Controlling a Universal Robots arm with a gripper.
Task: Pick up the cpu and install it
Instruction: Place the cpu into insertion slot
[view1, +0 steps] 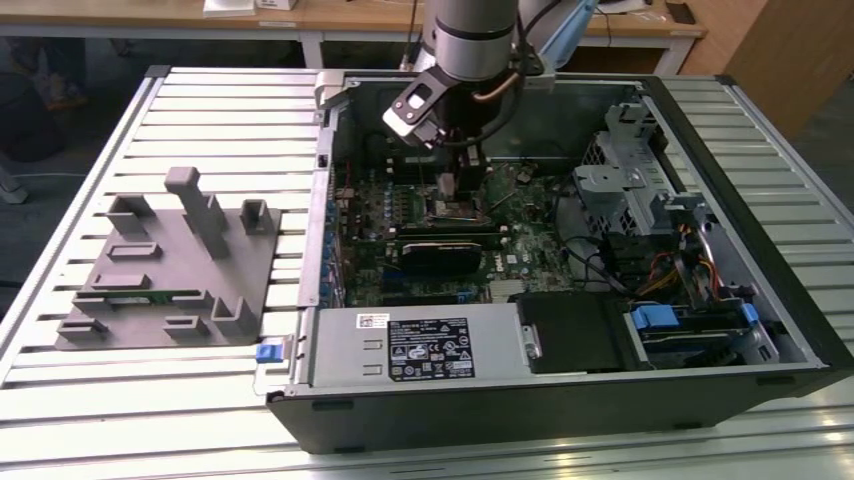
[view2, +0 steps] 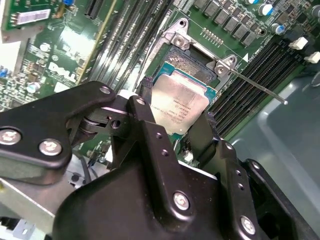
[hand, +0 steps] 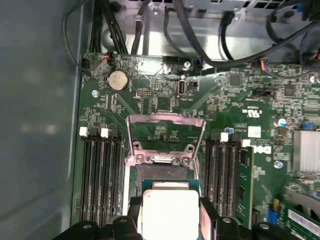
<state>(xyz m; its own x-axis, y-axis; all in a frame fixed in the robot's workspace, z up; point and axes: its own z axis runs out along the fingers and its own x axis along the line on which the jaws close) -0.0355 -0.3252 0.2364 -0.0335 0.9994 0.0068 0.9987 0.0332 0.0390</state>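
The cpu (view2: 178, 106), a pale silver square with a thin green rim, sits between my gripper's (view2: 175, 122) two black fingers (view2: 146, 117), which close on its opposite edges. It hangs low over the open motherboard socket (view2: 186, 64), and I cannot tell whether it touches the socket. In the first wrist view the cpu (hand: 170, 212) covers the near part of the socket (hand: 161, 175), with the metal load plate (hand: 165, 131) flipped up behind it. In the exterior view my gripper (view1: 461, 188) reaches down into the open computer case (view1: 747, 340) over the board's middle.
Memory slots (hand: 97, 170) flank the socket on both sides, and the thin socket lever (view2: 257, 87) sticks out sideways. A grey holder tray (view1: 167, 270) stands on the slatted table at the exterior view's left. Drive cage (view1: 641, 180) and cables crowd the case's right.
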